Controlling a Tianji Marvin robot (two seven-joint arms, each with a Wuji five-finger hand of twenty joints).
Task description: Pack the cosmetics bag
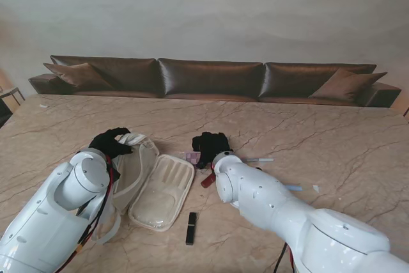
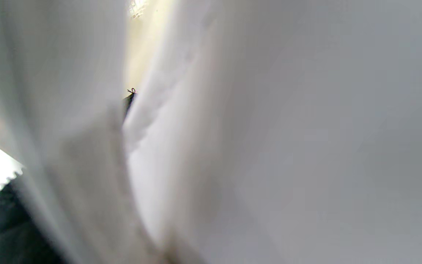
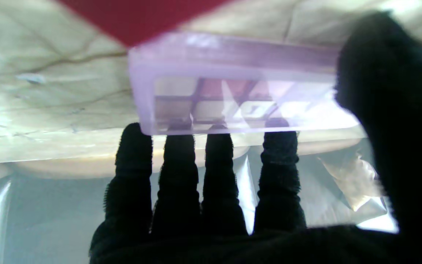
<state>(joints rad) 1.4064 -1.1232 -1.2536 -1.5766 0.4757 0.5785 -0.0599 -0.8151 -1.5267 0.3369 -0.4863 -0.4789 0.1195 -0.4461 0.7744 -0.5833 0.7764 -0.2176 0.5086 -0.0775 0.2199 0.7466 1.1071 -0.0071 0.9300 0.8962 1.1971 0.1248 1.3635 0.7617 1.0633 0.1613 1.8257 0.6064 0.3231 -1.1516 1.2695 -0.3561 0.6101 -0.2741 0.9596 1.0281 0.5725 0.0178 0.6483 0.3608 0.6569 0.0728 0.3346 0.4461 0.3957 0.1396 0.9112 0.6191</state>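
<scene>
Right hand point(image 3: 255, 190) is closing its fingers on the purple palette point(image 3: 233, 84), mid-frame on the surface. Left hand point(image 1: 112, 142) grips the open bag point(image 1: 160, 190), centre-left. Next I'd guess: lift the palette across into the bag.

Left robot hand point(image 1: 110, 142) fingers curled, right robot hand point(image 1: 211, 146) palm down, fingers extended

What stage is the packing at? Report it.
Done: the cosmetics bag lies open, left hand on its far edge. In hand: the right hand is closing on a clear purple eyeshadow palette. Left: the black tube, red item and pens remain on the table.
</scene>
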